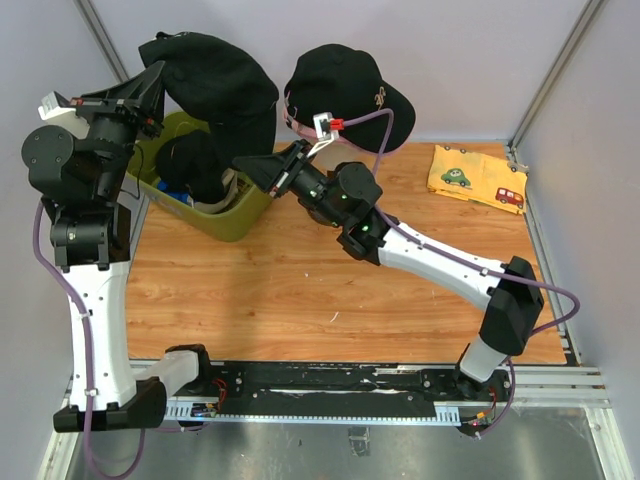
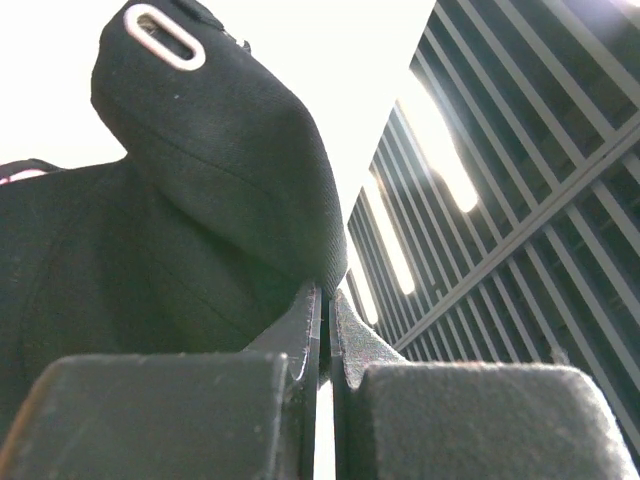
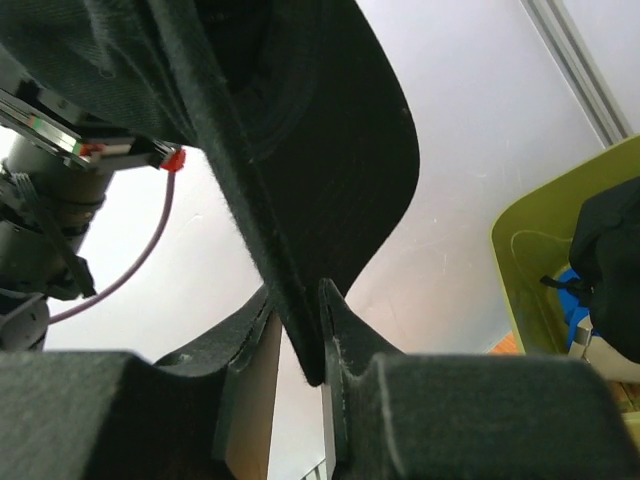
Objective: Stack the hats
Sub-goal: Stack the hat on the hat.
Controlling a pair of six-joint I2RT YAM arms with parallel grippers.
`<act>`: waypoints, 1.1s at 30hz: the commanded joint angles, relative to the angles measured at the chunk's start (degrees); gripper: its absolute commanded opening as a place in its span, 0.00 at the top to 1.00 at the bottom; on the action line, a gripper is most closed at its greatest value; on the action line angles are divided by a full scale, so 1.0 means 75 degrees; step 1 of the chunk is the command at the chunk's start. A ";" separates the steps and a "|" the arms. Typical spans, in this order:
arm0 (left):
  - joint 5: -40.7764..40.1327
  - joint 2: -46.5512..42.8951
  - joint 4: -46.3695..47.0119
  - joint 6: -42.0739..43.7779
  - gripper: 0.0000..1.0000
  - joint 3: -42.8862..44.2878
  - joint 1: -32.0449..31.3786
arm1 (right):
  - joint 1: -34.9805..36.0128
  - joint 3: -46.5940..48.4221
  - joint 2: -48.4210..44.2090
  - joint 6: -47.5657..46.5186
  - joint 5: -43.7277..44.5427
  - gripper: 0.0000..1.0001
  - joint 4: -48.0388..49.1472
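Note:
A black hat (image 1: 215,80) hangs in the air over the bin, and my left gripper (image 1: 158,85) is shut on its fabric (image 2: 200,200) at the tips (image 2: 328,295). From the right, my right gripper (image 1: 250,160) has both fingers pressed on that same hat's lower edge (image 3: 300,130), with the edge pinched between the fingertips (image 3: 295,295). A second black hat (image 1: 345,80) with a small logo sits raised at the back, a pink edge (image 1: 290,118) showing under it. What it rests on is hidden. Another black hat (image 1: 195,165) lies in the bin over something blue (image 1: 185,195).
The olive-green bin (image 1: 240,215) stands at the back left of the wooden table (image 1: 300,290) and also shows in the right wrist view (image 3: 540,260). A yellow cloth with car prints (image 1: 478,178) lies at the back right. Metal frame posts rise in the back corners.

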 commanded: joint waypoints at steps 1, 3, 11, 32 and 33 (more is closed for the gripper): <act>-0.0019 -0.0321 0.0476 -0.0097 1.00 -0.0111 0.0031 | -0.0282 0.0021 -0.0660 -0.0139 0.0014 0.86 -0.0085; -0.0007 -0.0335 0.0489 -0.0068 0.99 -0.0108 0.0031 | -0.0330 0.0020 -0.0827 -0.0189 0.0025 0.88 -0.0264; 0.0149 -0.0275 0.0643 0.0069 1.00 -0.0119 0.0031 | -0.0685 0.0061 -0.1409 -0.0155 0.0064 0.99 -0.0927; 0.0517 0.1326 0.1945 0.0925 0.99 0.0503 -0.1152 | -0.3305 0.1175 -0.1365 0.2785 -0.1782 0.99 -0.1176; 0.0517 0.1428 0.1969 0.0967 0.99 0.0585 -0.1179 | -0.3502 0.1257 -0.1262 0.3119 -0.1964 0.99 -0.1085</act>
